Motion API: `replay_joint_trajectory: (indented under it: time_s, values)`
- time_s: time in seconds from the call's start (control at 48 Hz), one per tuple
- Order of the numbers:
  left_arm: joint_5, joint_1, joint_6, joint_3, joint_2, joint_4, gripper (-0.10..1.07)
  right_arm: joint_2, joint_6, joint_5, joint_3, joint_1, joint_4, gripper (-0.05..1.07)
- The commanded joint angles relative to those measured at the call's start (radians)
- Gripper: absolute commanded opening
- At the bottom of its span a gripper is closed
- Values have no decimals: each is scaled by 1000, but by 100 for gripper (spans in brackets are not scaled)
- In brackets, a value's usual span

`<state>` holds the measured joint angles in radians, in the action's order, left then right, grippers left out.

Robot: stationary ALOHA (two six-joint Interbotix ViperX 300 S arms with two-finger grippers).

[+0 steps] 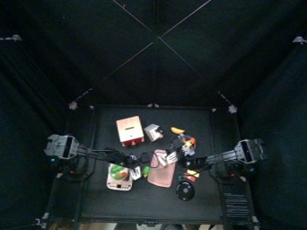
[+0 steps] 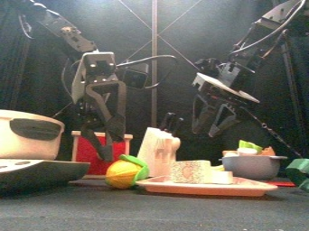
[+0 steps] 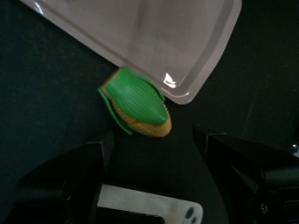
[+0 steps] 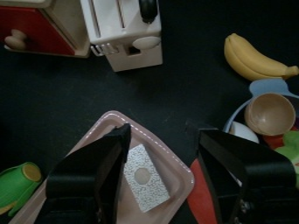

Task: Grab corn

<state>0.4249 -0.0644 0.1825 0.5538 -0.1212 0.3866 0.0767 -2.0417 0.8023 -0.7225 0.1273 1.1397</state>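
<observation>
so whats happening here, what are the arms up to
Two robot arms hang over a small table cluttered with toy food. The left gripper hovers open just above the corn, a green-husked yellow cob lying at the edge of a pale tray; it has not closed on it. The right gripper is also open and empty, poised above a pink plate holding a pale block. A banana, a bowl and a red box lie nearby.
</observation>
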Motion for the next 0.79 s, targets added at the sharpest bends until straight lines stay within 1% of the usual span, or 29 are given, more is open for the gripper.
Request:
replay_joint_trajectory:
  time_s: [0.0, 0.271, 0.542, 0.646, 0.771]
  values:
    - [-5, 5, -2, -37, -11, -3, 103, 11, -3, 2, 9, 5, 3, 87]
    - [-112, 31, 3, -23, -44, -15, 103, 11, -2, 6, -2, 6, 3, 87]
    - [-118, 46, 3, -3, -51, -63, 101, 12, -2, 6, -2, 2, 3, 87]
    - [-123, 57, 3, -2, -55, -71, 97, 12, -2, 6, -2, 2, 3, 87]
    - [-127, 69, 3, -2, -55, -80, 85, 12, -3, 6, -2, 0, 3, 87]
